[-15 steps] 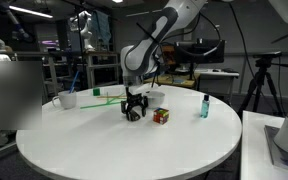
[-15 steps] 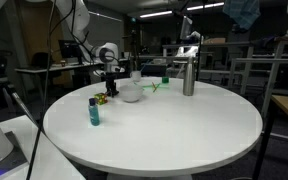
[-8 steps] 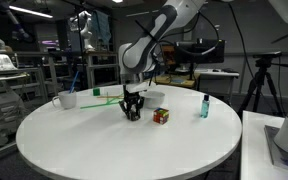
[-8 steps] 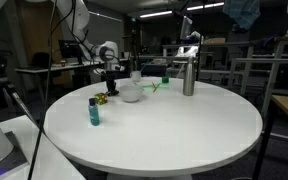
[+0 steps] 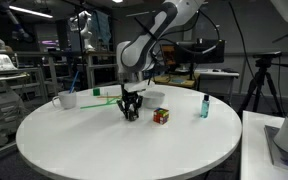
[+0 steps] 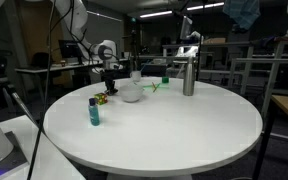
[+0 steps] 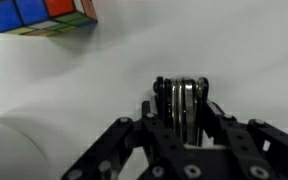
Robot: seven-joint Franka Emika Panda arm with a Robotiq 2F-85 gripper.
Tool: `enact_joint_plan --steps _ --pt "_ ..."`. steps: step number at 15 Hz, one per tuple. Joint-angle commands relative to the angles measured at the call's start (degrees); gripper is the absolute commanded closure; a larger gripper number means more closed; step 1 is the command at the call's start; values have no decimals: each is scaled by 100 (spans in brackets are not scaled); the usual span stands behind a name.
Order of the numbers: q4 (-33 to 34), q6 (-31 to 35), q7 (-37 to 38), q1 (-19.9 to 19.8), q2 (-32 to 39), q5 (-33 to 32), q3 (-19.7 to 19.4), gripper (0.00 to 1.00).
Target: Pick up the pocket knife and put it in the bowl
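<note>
Hanging low over the white table (image 5: pixel 104 145), the gripper (image 5: pixel 132 113) had its fingers (image 7: pixel 172 100) clenched close together, seemingly pinching the dark pocket knife (image 7: pixel 188 105) between them, though blur made that uncertain. The white bowl (image 6: pixel 131 95) stood just beside it, with the puzzle cube (image 7: pixel 39 14) near.

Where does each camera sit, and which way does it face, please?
Exterior view: off the table, facing arm, claw and cube beside it.
Exterior view: off another edge, facing bowl, with arm and claw beside it.
Wrist view: over the claw, looking down at table and cube.
Shared: claw in all three.
</note>
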Motion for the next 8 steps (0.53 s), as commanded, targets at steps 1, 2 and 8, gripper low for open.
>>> enact_joint_plan --steps 1,2,8 --pt "-71 -101 97 197 -276 -90 -151 80" --pt "-84 -88 114 222 -304 -109 -162 80" --pt "-168 -94 259 365 -520 -275 -301 80"
